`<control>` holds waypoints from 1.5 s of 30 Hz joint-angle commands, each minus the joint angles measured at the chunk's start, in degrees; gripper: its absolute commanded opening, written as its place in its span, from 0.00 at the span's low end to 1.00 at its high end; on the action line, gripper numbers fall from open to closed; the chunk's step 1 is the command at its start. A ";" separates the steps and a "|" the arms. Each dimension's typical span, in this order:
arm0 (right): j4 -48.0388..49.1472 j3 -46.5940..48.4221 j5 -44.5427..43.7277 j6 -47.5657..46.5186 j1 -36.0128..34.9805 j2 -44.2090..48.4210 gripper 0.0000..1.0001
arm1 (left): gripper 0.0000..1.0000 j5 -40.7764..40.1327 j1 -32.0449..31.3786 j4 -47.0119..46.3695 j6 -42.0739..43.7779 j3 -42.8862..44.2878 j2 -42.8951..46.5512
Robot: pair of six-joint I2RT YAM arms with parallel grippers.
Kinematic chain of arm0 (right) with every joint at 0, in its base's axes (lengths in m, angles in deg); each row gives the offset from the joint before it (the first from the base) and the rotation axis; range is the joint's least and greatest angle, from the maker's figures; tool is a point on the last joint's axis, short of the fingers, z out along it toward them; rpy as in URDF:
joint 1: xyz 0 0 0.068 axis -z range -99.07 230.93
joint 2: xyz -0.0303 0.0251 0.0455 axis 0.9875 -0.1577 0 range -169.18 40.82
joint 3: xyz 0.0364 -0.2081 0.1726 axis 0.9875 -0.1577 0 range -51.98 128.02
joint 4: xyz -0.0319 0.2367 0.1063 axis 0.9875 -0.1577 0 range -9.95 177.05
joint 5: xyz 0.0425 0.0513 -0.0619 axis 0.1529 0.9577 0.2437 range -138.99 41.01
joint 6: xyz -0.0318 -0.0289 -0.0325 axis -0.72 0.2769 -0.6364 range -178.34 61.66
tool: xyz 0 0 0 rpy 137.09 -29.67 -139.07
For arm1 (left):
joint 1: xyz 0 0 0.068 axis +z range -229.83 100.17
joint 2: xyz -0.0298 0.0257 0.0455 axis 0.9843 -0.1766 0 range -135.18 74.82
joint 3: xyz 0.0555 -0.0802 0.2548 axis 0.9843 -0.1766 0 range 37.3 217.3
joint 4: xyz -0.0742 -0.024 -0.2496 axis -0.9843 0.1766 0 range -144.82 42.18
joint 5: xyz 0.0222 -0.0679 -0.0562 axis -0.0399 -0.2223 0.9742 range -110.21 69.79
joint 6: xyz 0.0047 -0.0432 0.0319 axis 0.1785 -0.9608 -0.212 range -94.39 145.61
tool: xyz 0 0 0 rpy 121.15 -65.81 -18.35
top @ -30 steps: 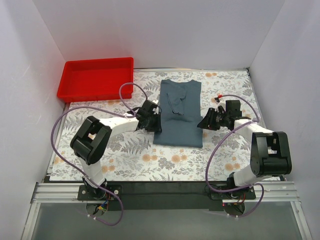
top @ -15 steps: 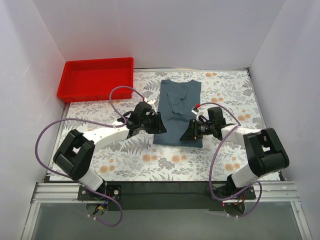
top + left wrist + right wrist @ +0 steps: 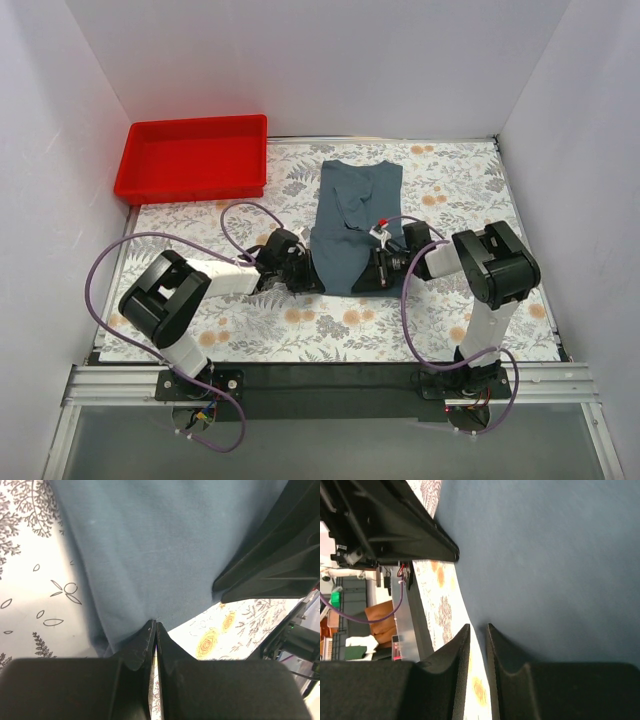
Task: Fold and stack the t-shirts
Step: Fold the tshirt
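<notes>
The t-shirt (image 3: 358, 215) lies flat on the worktop (image 3: 450, 190), its long axis running near to far and its collar at the far end. The left fingers (image 3: 142, 642) pinch its near hem; the right fingers are still part open at it.

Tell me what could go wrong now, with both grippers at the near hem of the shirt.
The left gripper pinches only the very edge of the shirt, so the hem may slip out when lifted.
The right gripper shows table in its gap, so it may have missed the shirt, and the fold would come out crooked.
</notes>
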 commanded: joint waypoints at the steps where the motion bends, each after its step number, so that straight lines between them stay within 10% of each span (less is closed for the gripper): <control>1: -1.81 -5.20 -2.34 -3.68 3.68 2.18 0.23 | 0.05 -4.37 1.04 2.84 -0.56 -3.64 0.98; 17: -10.68 -12.25 -7.25 -9.65 16.16 10.63 0.21 | 0.04 -4.64 1.48 4.16 -1.26 -4.17 0.89; 36: -23.06 -16.99 -18.51 -7.90 12.48 19.15 0.22 | 0.06 -2.44 -2.56 16.81 -11.45 -11.29 12.39; 45: -41.94 -3.66 -30.71 -6.50 8.26 36.81 0.30 | 0.43 -15.69 -3.35 28.76 -11.46 -0.40 22.08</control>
